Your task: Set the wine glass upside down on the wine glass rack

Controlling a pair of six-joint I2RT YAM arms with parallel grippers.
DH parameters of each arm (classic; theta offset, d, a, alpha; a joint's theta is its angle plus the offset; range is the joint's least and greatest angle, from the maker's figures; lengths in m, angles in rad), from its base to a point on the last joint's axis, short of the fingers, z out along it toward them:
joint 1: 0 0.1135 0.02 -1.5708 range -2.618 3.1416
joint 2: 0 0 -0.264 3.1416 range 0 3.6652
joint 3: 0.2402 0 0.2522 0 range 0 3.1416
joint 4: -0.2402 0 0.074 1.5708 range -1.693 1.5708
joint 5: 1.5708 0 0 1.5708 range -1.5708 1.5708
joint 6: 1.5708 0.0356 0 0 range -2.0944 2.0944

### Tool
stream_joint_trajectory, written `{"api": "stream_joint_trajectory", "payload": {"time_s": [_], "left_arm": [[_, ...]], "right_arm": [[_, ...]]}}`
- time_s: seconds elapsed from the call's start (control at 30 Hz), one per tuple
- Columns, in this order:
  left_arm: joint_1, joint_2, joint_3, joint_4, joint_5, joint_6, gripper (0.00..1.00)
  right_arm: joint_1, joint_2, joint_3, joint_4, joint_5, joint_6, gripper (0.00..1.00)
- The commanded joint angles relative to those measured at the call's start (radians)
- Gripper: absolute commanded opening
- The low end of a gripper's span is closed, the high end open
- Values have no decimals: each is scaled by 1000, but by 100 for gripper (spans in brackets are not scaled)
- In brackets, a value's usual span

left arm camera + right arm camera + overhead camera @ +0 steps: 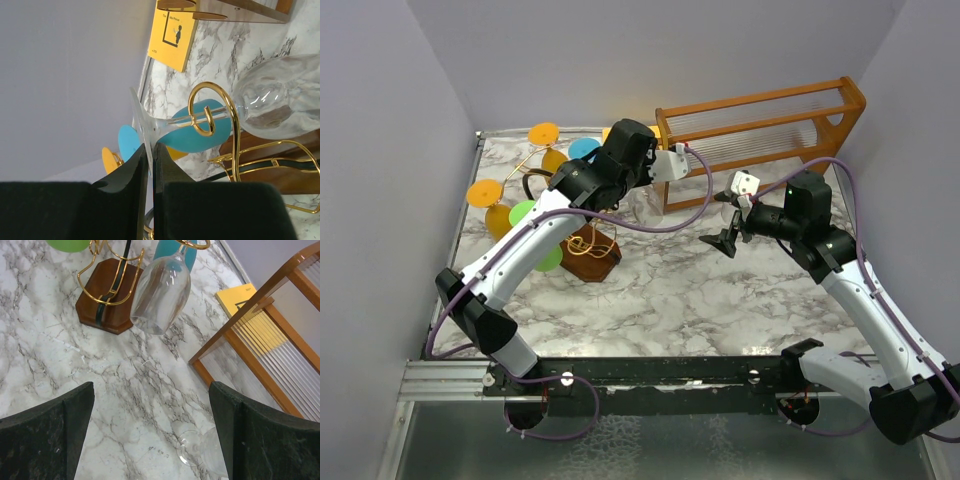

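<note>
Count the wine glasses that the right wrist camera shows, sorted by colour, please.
Clear: 2, the wine glass on the wine glass rack and a second clear glass at the bottom edge.
Blue: 1, the blue glass.
Green: 1, the green glass, cut off at the top.
Total: 4.

High rear camera looks down; close wrist cameras share the wine glass rack [97, 296].

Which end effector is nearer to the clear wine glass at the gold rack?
Left. The left end effector is shut on the foot of the wine glass; the right end effector is open, apart from it, toward the wooden frame.
</note>
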Motion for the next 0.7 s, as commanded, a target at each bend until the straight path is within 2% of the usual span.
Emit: {"api": "stream_joint_trajectory", "payload": {"time_s": [0.0,0.2,0.67], "left_arm": [[-3,-59,-5,0,44,-6,0],[-2,-62,-30,-15,78,-28,2],[-3,-49,-33,-66,87,-76,13]], "right_arm": [[-4,5,-4,-1,-13,-8,96],[-9,2,-4,0,-11,-6,96],[-17,-1,-17,9,-19,-5,96]]}}
